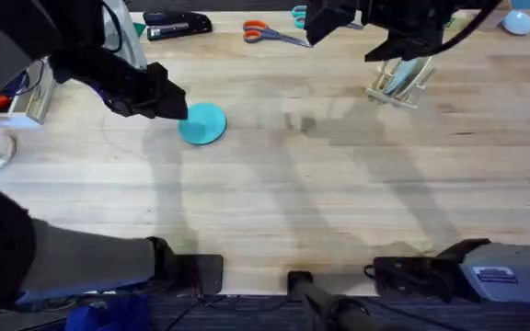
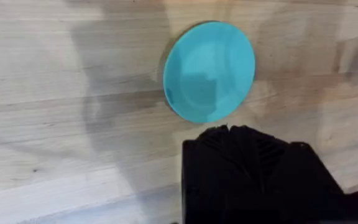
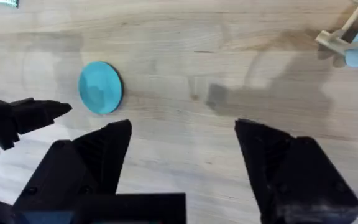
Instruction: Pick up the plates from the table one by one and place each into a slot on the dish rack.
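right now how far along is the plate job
Partly done, it seems. The dish rack at the far right already holds something pale between its dowels, likely a plate. The teal plate lies flat on the table, not yet lifted. The left end effector, fingers shut, sits beside it; the right end effector is open and holds nothing. Left: grasp the teal plate and slot it.

I count one teal plate point(image 1: 202, 123) on the surface point(image 1: 320, 184), and one dish rack point(image 1: 399, 81). I also see one stapler point(image 1: 177, 25), two pairs of scissors point(image 1: 272, 34).
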Tool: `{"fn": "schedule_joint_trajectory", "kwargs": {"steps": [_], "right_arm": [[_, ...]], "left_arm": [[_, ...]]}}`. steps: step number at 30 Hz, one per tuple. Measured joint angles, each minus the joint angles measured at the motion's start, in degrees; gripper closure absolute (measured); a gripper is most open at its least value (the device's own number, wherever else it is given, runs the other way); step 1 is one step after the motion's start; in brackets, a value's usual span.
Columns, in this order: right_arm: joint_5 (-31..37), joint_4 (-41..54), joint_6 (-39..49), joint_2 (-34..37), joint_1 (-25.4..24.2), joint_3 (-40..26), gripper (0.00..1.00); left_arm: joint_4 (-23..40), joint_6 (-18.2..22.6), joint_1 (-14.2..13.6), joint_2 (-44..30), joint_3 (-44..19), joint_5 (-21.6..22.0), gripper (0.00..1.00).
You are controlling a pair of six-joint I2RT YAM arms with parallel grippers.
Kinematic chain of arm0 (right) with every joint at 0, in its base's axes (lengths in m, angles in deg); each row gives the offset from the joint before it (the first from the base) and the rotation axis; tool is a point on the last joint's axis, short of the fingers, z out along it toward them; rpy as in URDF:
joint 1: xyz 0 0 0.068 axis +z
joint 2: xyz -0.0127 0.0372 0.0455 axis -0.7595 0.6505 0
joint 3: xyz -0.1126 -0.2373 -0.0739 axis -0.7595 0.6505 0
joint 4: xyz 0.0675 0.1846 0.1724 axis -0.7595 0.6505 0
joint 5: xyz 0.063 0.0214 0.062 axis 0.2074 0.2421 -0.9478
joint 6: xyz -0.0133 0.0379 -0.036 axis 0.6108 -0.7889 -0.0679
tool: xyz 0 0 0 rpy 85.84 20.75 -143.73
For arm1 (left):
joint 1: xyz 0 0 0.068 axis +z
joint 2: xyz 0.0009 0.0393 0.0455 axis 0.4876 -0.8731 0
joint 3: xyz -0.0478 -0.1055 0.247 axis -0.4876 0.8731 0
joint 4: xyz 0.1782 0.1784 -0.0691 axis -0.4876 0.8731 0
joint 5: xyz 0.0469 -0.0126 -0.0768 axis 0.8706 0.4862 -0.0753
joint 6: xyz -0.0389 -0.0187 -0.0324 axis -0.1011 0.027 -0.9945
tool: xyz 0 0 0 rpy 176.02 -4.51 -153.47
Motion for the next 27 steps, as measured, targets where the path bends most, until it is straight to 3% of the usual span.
{"fn": "schedule_joint_trajectory", "kwargs": {"steps": [11,19,27], "right_arm": [[0.00,0.02,0.00,0.00,0.00,0.00,0.007],[0.00,0.02,0.00,0.00,0.00,0.00,0.007],[0.00,0.02,0.00,0.00,0.00,0.00,0.005]], "left_arm": [[-2.26,0.72,0.19,-4.25,-0.02,-0.41,0.959],[-2.37,2.13,3.69,-4.78,-0.02,-1.31,0.958],[-2.95,3.08,3.91,-7.28,-0.04,-2.33,0.958]]}}
